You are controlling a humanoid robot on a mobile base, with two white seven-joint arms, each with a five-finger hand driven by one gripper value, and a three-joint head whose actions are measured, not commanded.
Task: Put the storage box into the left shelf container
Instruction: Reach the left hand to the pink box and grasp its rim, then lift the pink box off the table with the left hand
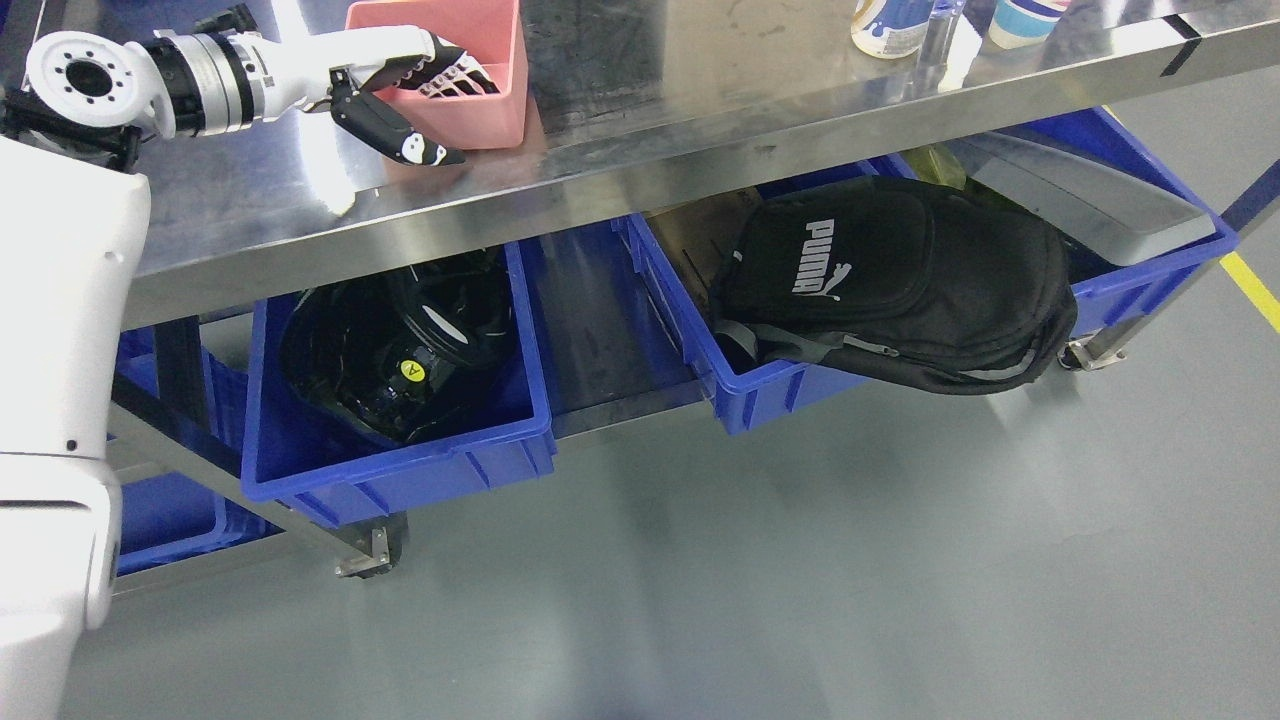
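A pink storage box (pixel 495 115) stands on the steel table top (pixel 700 100) at the upper left. My left hand (pixel 447 115) reaches in from the left and grips the box's left near wall, fingers (pixel 455 75) curled inside and thumb (pixel 400 135) outside. The left shelf container (pixel 400 475) is a blue bin on the shelf below the table, with a black helmet-like object (pixel 400 345) inside. My right hand does not show.
A second blue bin (pixel 770 390) at the right holds a black Puma bag (pixel 900 280) that overhangs its rim, with a grey panel (pixel 1090 200) behind. Cups (pixel 890 25) stand at the table's far right. Another blue bin (pixel 170 520) sits lower left. Grey floor in front.
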